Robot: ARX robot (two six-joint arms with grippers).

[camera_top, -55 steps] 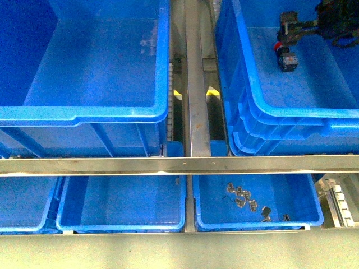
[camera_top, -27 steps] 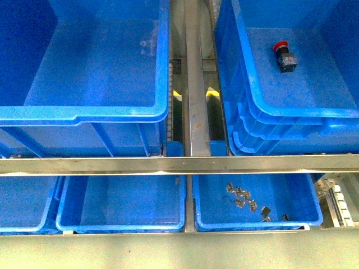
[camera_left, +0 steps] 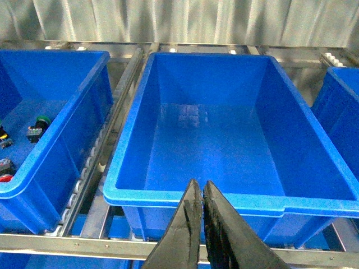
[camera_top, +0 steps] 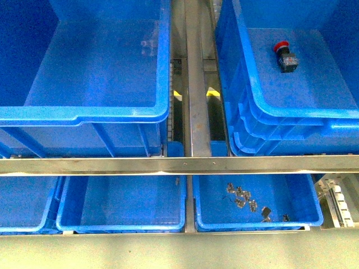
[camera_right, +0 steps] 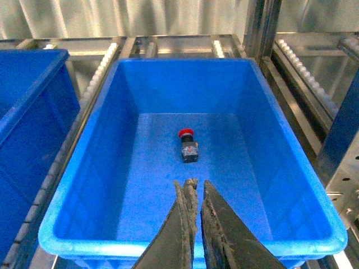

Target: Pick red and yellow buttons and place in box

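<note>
Over the right-hand box (camera_top: pixel 291 115), your right gripper (camera_right: pixel 196 186) no longer shows in the front view. A second ago it stood low inside that box with the red button (camera_top: pixel 284 55) at its fingertips. It has since pulled up and back, and the button has lain in the same spot for the last half second. Finding: one red button delivered and released; I judge that placement complete.

Tool state. On your right gripper the jaws are drawn almost together, with only a thin slit between them and nothing held. It hangs above the near rim of the box, looking down on the button. On your left gripper (camera_left: pixel 199 193) the jaws are likewise all but closed and hold nothing. It is poised before the near rim of an empty crate (camera_left: pixel 269 200).

Condition of the item. The button lies on its side on the box floor, towards the far end and clear of every wall. Its red mushroom cap points away from the robot and its squat dark body lies nearer. Nothing else is in the box with it.

Outstanding. Your left wrist view shows a neighbouring crate (camera_left: pixel 56 168) holding more switches: a green-capped switch (camera_left: pixel 38 124), to be left alone, and a red cap (camera_left: pixel 5 178) at the picture's edge. A switch with yellow on it is visible there too. Expect further picks from that crate.
</note>
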